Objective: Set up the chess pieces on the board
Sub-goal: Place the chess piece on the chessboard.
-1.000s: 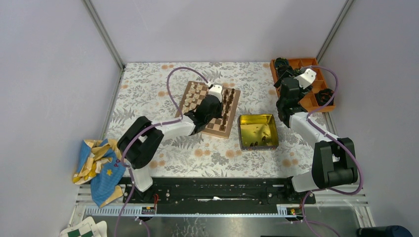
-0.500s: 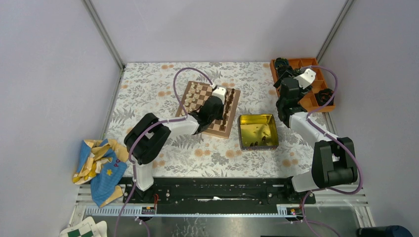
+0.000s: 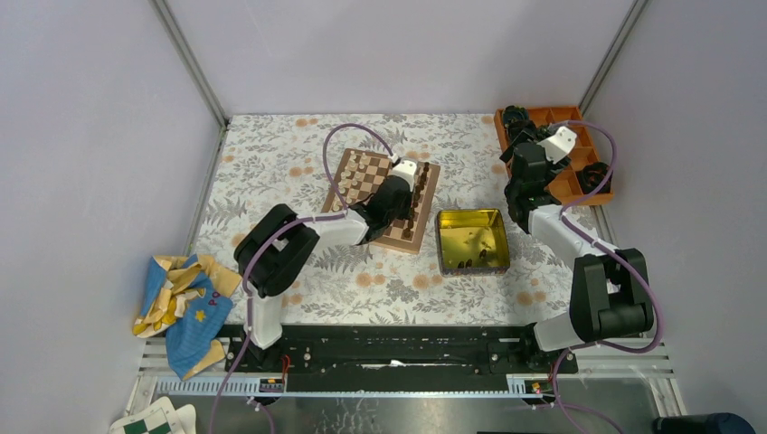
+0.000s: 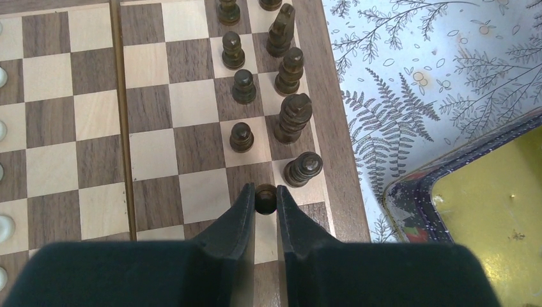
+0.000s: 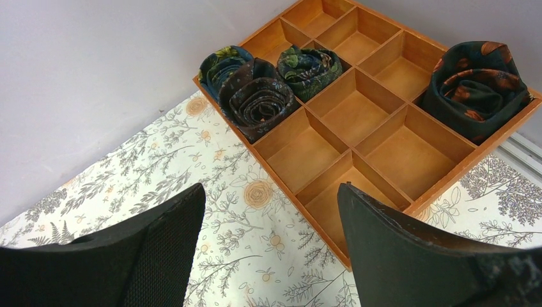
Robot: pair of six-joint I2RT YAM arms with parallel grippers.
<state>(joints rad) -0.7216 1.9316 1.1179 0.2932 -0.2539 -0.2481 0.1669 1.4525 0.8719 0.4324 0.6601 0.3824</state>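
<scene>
The board (image 3: 360,170) lies mid-table on the floral cloth; its checkered squares (image 4: 153,109) fill the left wrist view. Dark chess pieces (image 4: 293,118) stand in two files along its right edge, and pale ones (image 4: 2,77) peek in at the left edge. My left gripper (image 4: 264,193) is shut on a small dark pawn (image 4: 265,199), in line with the pawn file and beside a ringed dark piece (image 4: 303,169). Whether the pawn rests on the square I cannot tell. My right gripper (image 5: 271,192) hangs open and empty over the cloth, off the board.
A shiny yellow tin (image 3: 471,240) sits right of the board; its rim (image 4: 409,182) is close to my left fingers. A wooden compartment tray (image 5: 383,137) with dark rolled fabrics (image 5: 259,99) stands back right. A blue-yellow cloth (image 3: 181,303) lies front left.
My left arm has slid a little to the right over the board, gripper still shut. The right arm has not moved.
</scene>
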